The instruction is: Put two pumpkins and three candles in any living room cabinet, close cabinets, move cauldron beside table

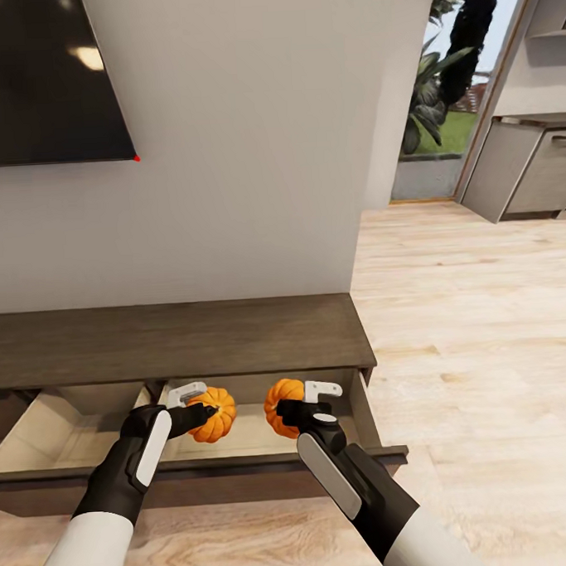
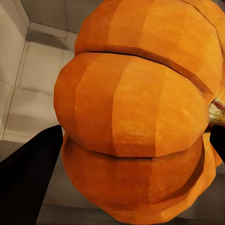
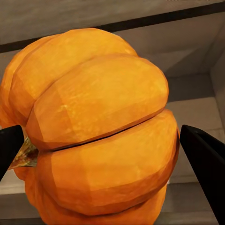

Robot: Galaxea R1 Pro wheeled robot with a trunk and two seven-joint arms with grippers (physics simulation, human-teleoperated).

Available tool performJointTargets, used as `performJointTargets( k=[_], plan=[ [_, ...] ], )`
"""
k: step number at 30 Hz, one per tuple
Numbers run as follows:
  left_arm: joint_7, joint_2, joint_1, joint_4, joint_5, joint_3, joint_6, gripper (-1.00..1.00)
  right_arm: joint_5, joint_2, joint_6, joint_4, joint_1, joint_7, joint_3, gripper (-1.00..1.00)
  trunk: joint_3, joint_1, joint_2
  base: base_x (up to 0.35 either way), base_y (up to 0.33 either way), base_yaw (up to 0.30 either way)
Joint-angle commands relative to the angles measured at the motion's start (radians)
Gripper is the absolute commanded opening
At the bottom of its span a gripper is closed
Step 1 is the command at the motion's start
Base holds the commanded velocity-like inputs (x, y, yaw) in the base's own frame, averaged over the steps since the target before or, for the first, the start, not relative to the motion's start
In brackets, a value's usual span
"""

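Note:
The long dark-brown cabinet (image 1: 178, 338) stands against the wall with its right drawer (image 1: 241, 439) pulled out, pale wood inside. My left gripper (image 1: 208, 413) is shut on one orange pumpkin (image 1: 215, 413) held over the open drawer. My right gripper (image 1: 283, 412) is shut on the other pumpkin (image 1: 284, 406), also over that drawer. In the left wrist view the pumpkin (image 2: 136, 117) sits between dark fingers (image 2: 28, 168) with the drawer's pale floor behind. In the right wrist view the second pumpkin (image 3: 98, 131) sits between fingers (image 3: 206, 159). Candles and cauldron are out of view.
A second open drawer (image 1: 66, 427) shows at the cabinet's left. A dark TV screen (image 1: 40, 80) hangs on the wall above. Light wood floor (image 1: 476, 323) stretches to the right toward grey kitchen cupboards (image 1: 526, 171) and a glass doorway (image 1: 439, 100).

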Motion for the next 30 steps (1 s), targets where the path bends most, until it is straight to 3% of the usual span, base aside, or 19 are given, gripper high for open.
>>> performJointTargets(
  k=[1,13,30],
  plan=[
    [0.009,0.000,0.000,-0.001,0.011,0.000,0.004,-1.00,-0.005,0.000,0.002,-0.001,-0.001,-0.007,0.002,-1.00,-0.001,0.000,0.000,0.176,0.027,0.000],
    [0.009,0.000,0.000,-0.001,0.013,0.000,0.004,-1.00,-0.006,0.000,0.003,-0.002,-0.001,-0.007,0.002,-1.00,-0.001,0.000,0.000,0.108,0.008,0.000],
    [0.012,0.000,0.000,-0.001,0.010,-0.001,0.004,-1.00,-0.006,0.000,0.005,-0.002,-0.001,-0.008,0.002,-1.00,-0.054,0.065,-0.119,0.000,0.000,0.000]
  ],
)
